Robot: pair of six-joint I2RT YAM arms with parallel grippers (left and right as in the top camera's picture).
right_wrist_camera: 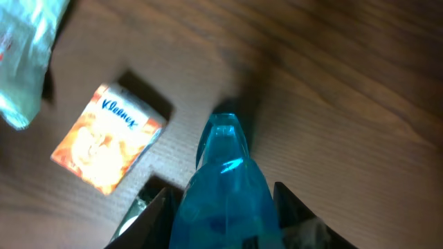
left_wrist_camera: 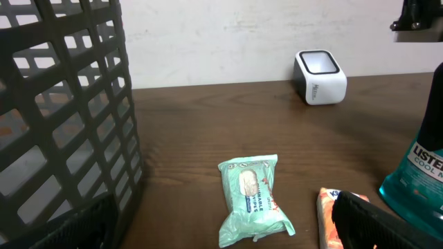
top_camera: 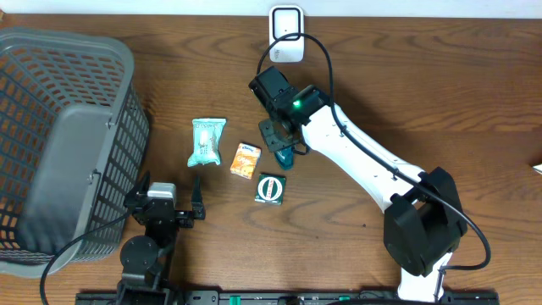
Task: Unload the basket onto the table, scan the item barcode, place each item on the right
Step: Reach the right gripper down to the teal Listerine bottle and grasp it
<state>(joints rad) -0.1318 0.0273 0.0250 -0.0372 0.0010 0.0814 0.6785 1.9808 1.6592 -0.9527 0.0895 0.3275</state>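
Looking from overhead, you find the right pincer (top_camera: pixel 282 151) atop the tilted teal translucent plastic mouthwash bottle (top_camera: pixel 286 159), with the wide-open left pincer (top_camera: pixel 168 183) well apart. Left wrist: the bottle is far right. Right wrist: the jaws clamp its sides.

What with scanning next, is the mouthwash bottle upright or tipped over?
Neither: in the left wrist view the mouthwash bottle is held tilted in the right pincer, label lettering slanting down to the right.
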